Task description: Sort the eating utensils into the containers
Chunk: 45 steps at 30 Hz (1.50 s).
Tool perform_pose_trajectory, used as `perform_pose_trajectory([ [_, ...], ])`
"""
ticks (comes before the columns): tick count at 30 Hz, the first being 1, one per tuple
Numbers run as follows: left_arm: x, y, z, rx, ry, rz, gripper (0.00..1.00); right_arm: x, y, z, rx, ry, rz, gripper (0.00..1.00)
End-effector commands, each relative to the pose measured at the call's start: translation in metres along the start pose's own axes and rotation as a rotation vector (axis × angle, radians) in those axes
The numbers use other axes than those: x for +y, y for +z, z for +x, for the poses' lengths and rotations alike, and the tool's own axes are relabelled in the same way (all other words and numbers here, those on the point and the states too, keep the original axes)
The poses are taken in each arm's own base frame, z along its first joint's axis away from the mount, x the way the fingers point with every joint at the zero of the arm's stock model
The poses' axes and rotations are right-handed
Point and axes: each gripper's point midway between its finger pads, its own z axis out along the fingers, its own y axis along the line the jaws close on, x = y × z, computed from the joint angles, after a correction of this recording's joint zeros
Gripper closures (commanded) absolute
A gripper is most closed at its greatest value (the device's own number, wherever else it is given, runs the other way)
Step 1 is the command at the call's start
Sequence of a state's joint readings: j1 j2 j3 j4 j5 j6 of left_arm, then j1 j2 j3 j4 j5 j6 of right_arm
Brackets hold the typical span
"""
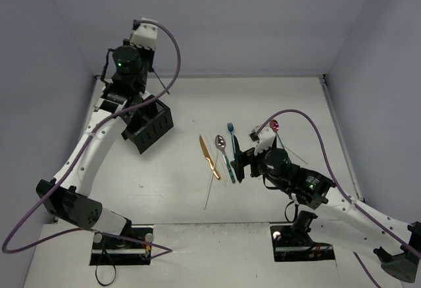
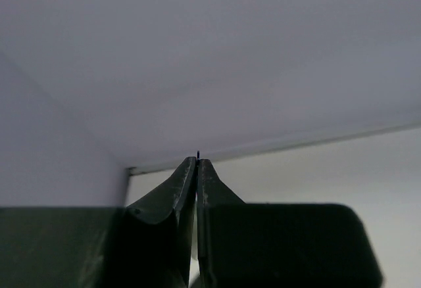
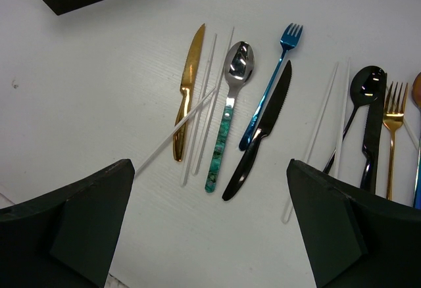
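Observation:
My left gripper (image 1: 150,71) is raised high above the back left corner. It is shut on a slim dark-blue utensil (image 1: 162,83) that slants down to the right. In the left wrist view the fingers (image 2: 197,162) are pressed together and only a tiny dark tip (image 2: 198,151) shows between them. The black bins (image 1: 150,127) stand below my left arm, which hides the white bins. My right gripper (image 3: 210,235) is open and empty above the row of utensils: a gold knife (image 3: 187,91), a green-handled silver spoon (image 3: 227,114), a blue fork (image 3: 270,81) and a black knife (image 3: 260,137).
Clear plastic sticks (image 3: 205,97) lie beside the gold knife, and one lies slantwise (image 1: 210,188). Further right lie a black spoon (image 3: 360,100), a gold fork (image 3: 393,120) and a red-pink spoon (image 1: 274,125). Grey walls close in the table on three sides.

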State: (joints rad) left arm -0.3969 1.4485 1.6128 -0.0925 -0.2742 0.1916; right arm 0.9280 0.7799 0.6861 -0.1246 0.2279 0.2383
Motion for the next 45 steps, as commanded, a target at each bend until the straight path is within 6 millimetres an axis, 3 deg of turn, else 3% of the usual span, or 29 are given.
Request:
perform_pose_trajectory([
  [1,0.082,0.01,-0.027,-0.048,0.105,-0.236,1.0,0.003,0.002,-0.02,-0.052,0.03,0.003,0.0],
  [3,0.104,0.018,-0.03,-0.067,0.106,-0.291,1.0,0.005,0.003,-0.019,-0.045,0.038,-0.007,0.0],
  [6,0.119,0.039,-0.027,-0.073,0.132,-0.337,1.0,0.009,0.003,-0.017,-0.037,0.044,-0.027,0.0],
  [11,0.127,0.066,-0.015,-0.055,0.206,-0.374,1.0,0.011,0.002,-0.013,-0.03,0.041,-0.043,0.0],
  [17,0.118,0.097,0.033,0.03,0.252,-0.364,1.0,0.01,0.001,-0.007,-0.028,0.054,-0.048,0.0],
  [26,0.108,0.115,0.104,0.154,0.283,-0.329,0.96,-0.001,0.006,-0.001,-0.02,0.047,0.018,0.0],
  [29,0.099,0.114,0.127,0.19,0.263,-0.302,0.88,-0.009,0.008,-0.001,-0.023,0.062,0.069,0.0],
  [33,0.096,0.107,0.138,0.207,0.209,-0.306,0.84,-0.016,0.013,-0.003,-0.024,0.085,0.129,0.0],
  [38,0.093,0.084,0.111,0.164,0.092,-0.298,0.57,-0.021,0.016,-0.01,-0.037,0.109,0.177,0.0],
  [41,0.076,0.07,0.098,0.177,0.018,-0.241,0.47,-0.022,0.015,-0.016,-0.052,0.126,0.191,0.01],
  [45,0.033,0.04,0.086,0.259,-0.091,-0.141,0.39,-0.029,0.01,-0.02,-0.081,0.169,0.221,0.01],
])
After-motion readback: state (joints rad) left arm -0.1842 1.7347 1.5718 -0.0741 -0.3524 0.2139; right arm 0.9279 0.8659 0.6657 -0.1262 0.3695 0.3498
